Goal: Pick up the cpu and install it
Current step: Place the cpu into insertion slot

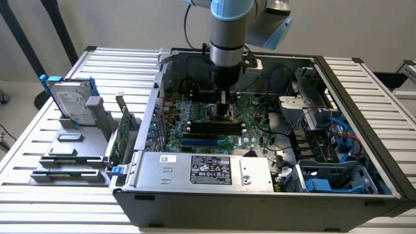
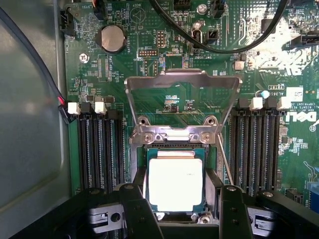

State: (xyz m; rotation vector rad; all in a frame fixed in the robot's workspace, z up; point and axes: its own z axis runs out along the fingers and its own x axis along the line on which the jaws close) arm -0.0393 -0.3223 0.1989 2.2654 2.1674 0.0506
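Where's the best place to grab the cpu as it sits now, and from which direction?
Take the cpu by two opposite edges of its thin green border, the pair facing the memory slots, coming straight down from above. It sits flat and low over the motherboard, so only its edges are offered, and the raised load plate blocks a third side.

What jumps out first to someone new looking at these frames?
The arm's claw is down inside the open PC case, over the middle of the motherboard. In the wrist view the silver-topped cpu lies beside the flipped-open load plate, with the claw right at it. At the exterior view's left a hard drive with blue rails stands on edge in a grey holder.
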